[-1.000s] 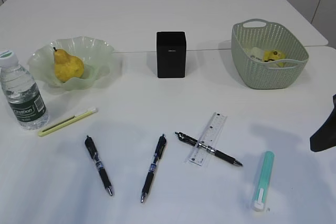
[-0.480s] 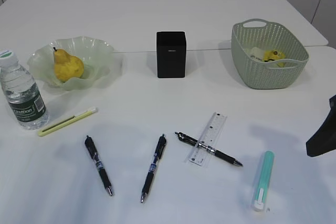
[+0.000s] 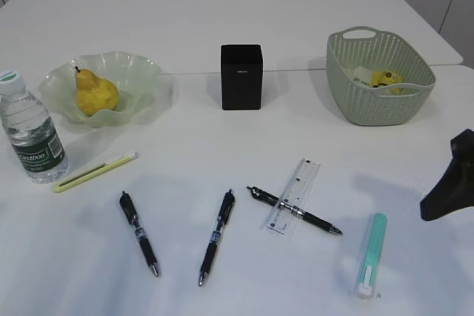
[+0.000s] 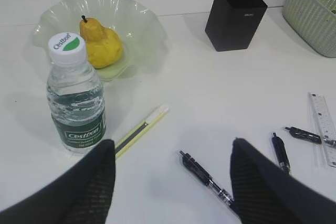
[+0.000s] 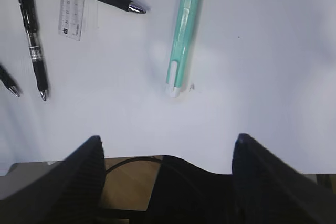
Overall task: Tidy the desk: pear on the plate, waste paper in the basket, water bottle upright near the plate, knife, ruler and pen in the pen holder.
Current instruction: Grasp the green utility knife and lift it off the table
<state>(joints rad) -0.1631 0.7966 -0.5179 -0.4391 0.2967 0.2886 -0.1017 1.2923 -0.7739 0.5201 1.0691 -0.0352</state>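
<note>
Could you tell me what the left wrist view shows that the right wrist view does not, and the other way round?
Only the left wrist view shows the pear on the plate, the upright water bottle, the yellow knife, the pen holder and the basket. Only the right wrist view shows the green knife. Both show the ruler and black pens on the desk.
</note>
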